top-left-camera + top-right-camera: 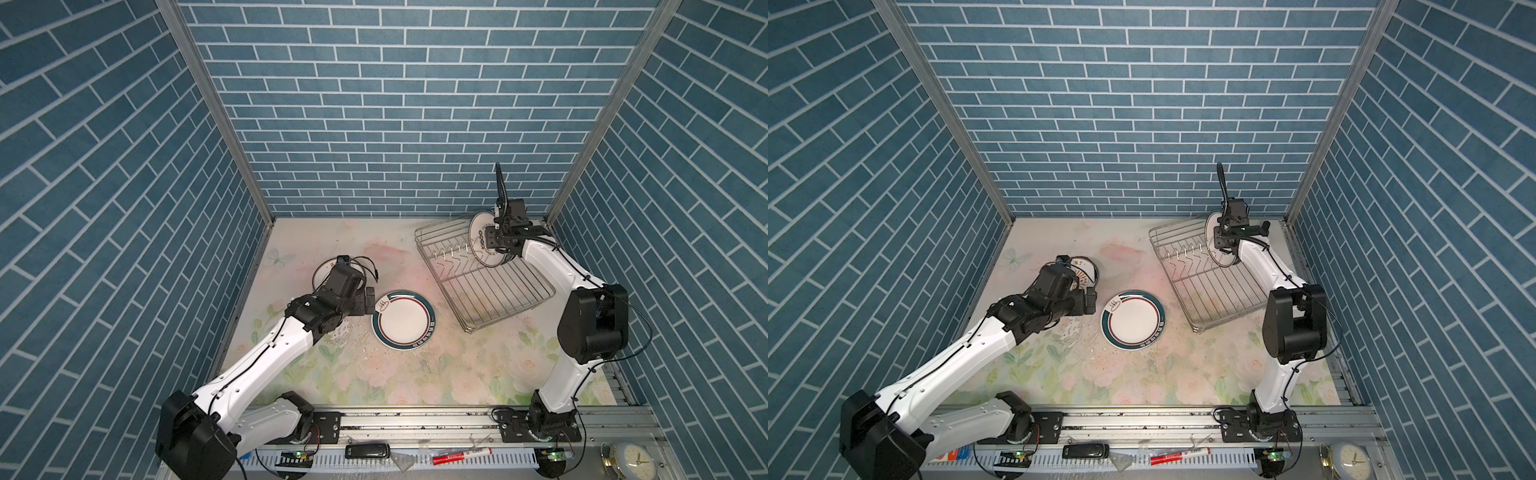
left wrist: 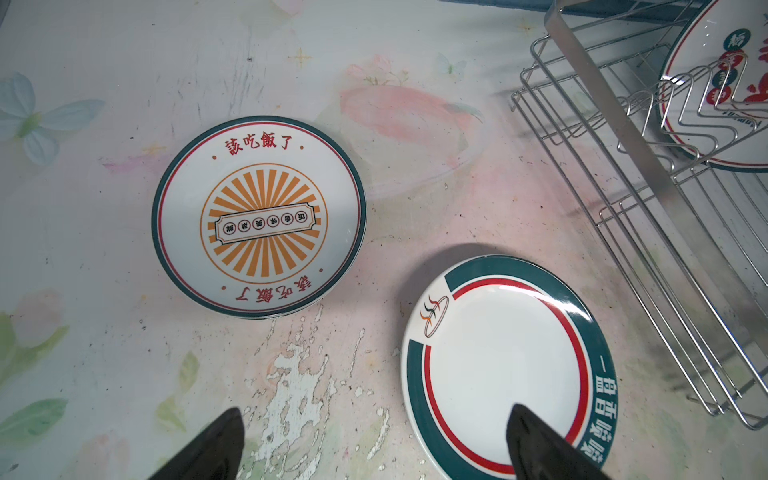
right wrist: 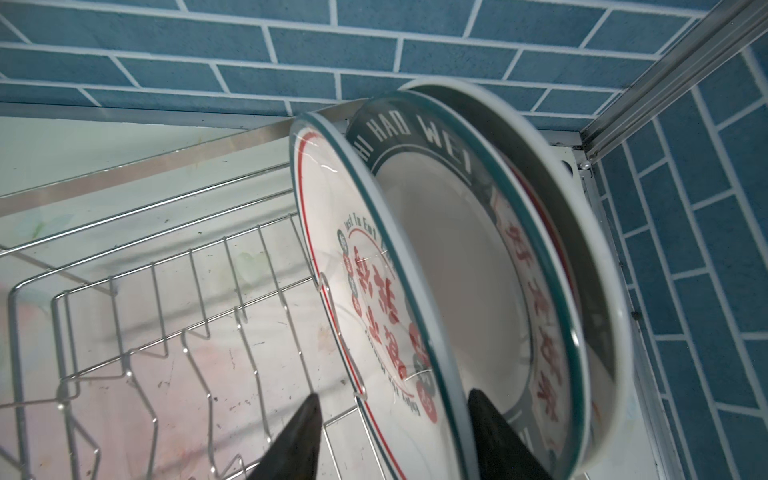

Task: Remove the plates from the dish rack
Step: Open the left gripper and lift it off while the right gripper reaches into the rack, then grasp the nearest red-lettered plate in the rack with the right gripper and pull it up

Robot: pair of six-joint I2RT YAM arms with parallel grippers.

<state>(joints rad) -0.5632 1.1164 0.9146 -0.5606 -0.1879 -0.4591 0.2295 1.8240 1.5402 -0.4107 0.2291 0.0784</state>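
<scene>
Table (image 1: 374, 374): R gripper (image 3: 393, 392) part-open astride plate (image 3: 328, 199)

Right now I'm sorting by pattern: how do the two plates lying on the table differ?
The sunburst plate has orange rays at its centre; the band plate has a plain white centre. The sunburst plate's rim is a thin dark line with red characters inside; the band plate's is a wide teal band with white characters. Both are round, white, flat on the table and apart.
</scene>
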